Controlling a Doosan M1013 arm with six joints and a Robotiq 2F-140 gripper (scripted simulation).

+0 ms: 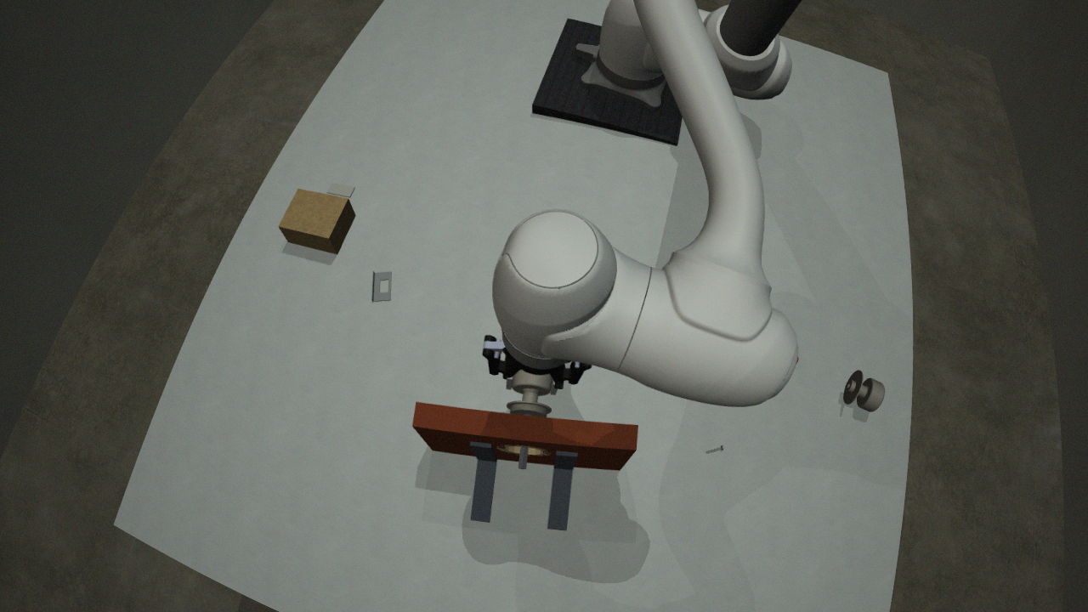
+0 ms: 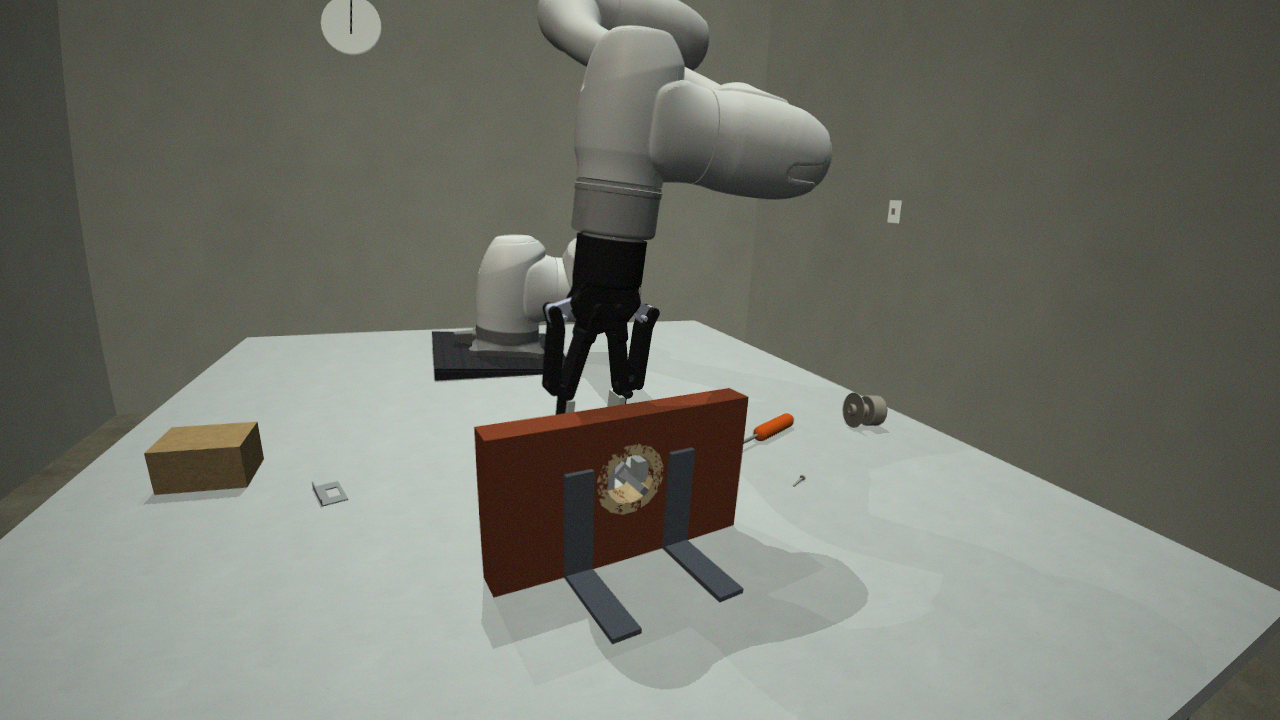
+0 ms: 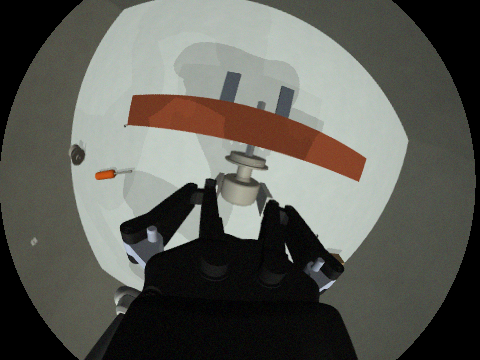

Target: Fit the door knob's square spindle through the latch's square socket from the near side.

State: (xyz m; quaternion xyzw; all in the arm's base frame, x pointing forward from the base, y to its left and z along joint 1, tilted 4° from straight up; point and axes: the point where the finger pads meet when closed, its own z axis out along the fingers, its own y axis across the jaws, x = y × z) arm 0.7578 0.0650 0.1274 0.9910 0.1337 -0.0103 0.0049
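plain grey walls (image 2: 1029,161) enclose the room, a round white wall disc (image 2: 350,25) high at the back and a small white wall plate (image 2: 893,211) at right, around a large pale grey table top (image 2: 984,555) on a mottled brown floor (image 1: 68,380).
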